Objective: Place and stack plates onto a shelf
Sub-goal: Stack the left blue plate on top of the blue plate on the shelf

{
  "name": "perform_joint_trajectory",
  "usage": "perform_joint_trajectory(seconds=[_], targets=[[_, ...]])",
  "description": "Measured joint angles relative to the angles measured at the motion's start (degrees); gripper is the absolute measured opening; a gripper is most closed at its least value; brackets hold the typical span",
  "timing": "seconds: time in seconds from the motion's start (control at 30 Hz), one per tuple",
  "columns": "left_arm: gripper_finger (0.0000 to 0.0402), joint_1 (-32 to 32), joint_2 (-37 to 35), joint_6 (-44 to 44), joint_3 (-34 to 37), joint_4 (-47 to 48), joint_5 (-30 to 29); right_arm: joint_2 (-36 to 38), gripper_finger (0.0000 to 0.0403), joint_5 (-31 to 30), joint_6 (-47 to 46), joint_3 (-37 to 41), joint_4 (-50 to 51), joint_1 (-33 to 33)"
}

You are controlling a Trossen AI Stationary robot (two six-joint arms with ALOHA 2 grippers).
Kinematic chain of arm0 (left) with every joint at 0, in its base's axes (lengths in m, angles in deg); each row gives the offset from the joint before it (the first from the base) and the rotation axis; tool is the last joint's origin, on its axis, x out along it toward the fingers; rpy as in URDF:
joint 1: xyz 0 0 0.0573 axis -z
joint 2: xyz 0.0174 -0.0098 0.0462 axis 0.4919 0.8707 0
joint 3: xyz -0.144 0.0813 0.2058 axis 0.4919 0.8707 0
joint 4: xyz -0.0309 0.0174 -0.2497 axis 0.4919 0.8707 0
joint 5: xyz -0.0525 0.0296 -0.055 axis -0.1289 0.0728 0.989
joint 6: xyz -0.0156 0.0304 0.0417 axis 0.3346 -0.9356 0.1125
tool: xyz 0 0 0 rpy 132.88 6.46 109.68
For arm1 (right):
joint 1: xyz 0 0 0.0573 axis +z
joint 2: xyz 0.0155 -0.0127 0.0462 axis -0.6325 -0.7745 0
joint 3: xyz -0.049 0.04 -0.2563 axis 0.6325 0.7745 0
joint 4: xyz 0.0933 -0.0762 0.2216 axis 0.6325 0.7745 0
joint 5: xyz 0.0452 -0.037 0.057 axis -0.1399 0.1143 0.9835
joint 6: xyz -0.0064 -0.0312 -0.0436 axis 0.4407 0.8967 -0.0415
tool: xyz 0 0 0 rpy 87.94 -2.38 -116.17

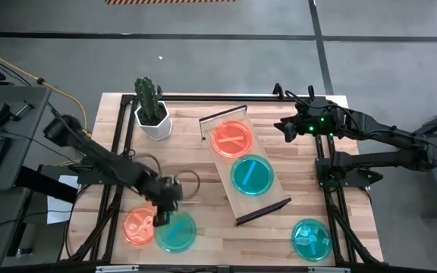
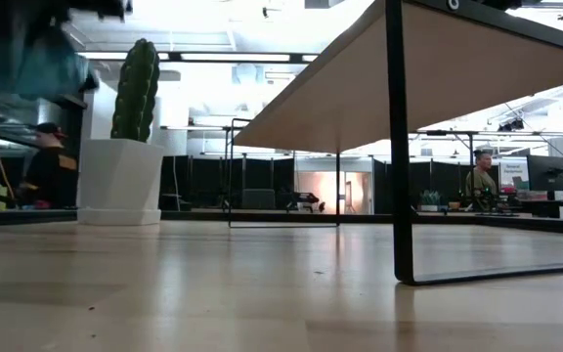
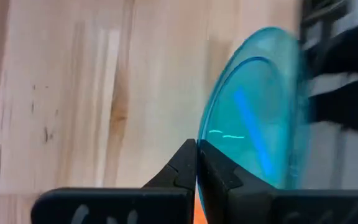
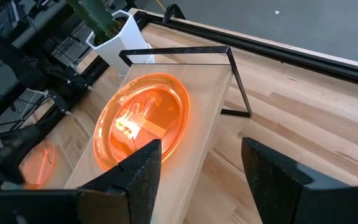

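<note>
The shelf [image 1: 268, 196] lies slantwise mid-table and carries an orange plate [image 1: 232, 138] and a teal plate [image 1: 250, 174], each flat on its base. My left gripper [image 1: 165, 208] is at the near left, shut on another teal plate [image 1: 177, 232], which also shows in the left wrist view [image 3: 260, 118]. Beside it an orange plate [image 1: 138, 226] lies flat on the table. One more teal plate [image 1: 310, 239] lies at the near right. My right gripper [image 1: 287, 127] waits open at the far right, facing the shelf's orange plate [image 4: 143, 121]. My left gripper pinches the teal plate by its rim [image 3: 205, 138] between the two shut fingers [image 3: 179, 165], coming from above. The plate is tilted only a little in the hold, seen at a slant in the wrist view. In the low view it is a blur high above the tabletop, lifted clear.
A potted cactus [image 1: 150, 106] in a white pot stands far left of the shelf. A dark cable loop sits on my left arm. Black frame rails run along the table's sides. People sit in the room beyond [image 2: 482, 176].
</note>
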Motion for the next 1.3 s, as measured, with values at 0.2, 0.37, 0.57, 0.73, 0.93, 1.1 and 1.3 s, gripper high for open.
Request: perform_joint_trajectory(seconds=[0.2, 0.37, 0.57, 0.73, 0.93, 1.1, 1.3], targets=[[0.0, -6.7, -12.9, 10.9, -1.5, 1.0, 5.3, 0.1, 0.0204, 0.0, 0.7, 0.0, 0.0, 0.0], [0.0, -13.0, -12.8, 13.1, -9.7, 0.9, 4.0, 0.5, 0.0204, 0.0, 1.1, 0.0, -0.2, 0.0], [0.0, -21.7, -2.8, 5.3, -22.3, 0.2, -2.1, 3.4, 0.0204, 0.0, 2.7, 0.0, -7.5, 0.0], [0.0, -26.1, 7.1, -2.4, -29.3, -5.8, -7.2, 6.2, 0.0204, -1.5, 4.6, 0.0, -10.8, 0.0], [0.0, -27.7, 16.6, -4.6, -32.8, -15.9, -9.7, 8.4, 0.0204, -4.9, 4.7, 0.0, -10.8, 0.0], [0.0, -27.3, 21.7, -4.1, -33.6, -19.9, -10.8, 8.9, 0.0204, -7.6, 4.7, 0.0, -10.7, 0.0], [0.0, -25.9, 23.9, -2.9, -33.6, -19.5, -10.9, 8.7, 0.0204, -7.7, 5.2, 0.0, -10.2, 0.0]])
